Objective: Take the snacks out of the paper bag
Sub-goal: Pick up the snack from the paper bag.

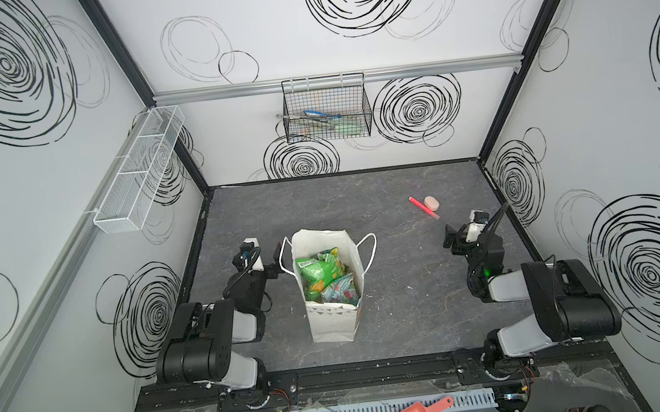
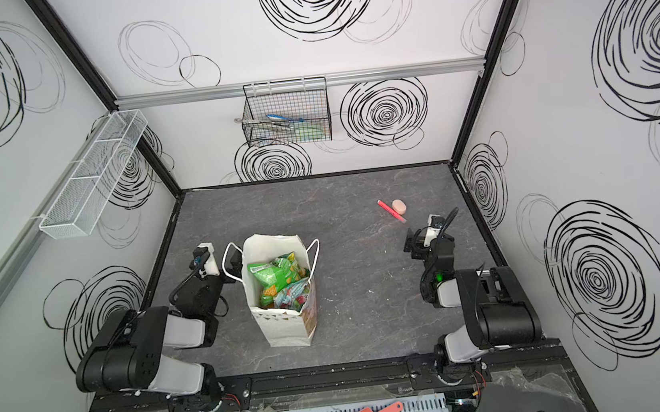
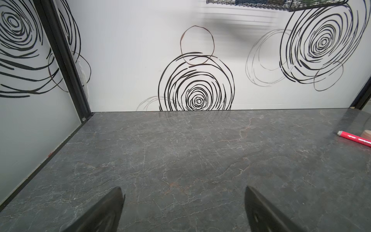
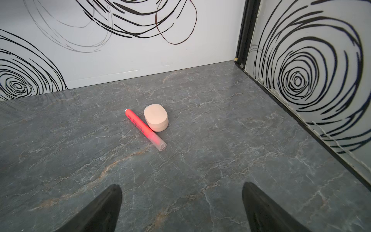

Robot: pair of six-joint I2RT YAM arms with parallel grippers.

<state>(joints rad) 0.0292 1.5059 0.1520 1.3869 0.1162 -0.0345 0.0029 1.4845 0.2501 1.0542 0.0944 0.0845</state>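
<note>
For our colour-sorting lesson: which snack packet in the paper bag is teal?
The teal packet by the paper bag's front rim; the other packets are green or yellow-orange.

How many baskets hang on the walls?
2. The white mesh basket is on the left wall; the black wire basket is on the back wall. None looks hidden.

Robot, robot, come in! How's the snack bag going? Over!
Left tool open, empty. Right tool open, empty. Snacks in bag, none out. Pen, block far aside, nothing blocking.
</note>
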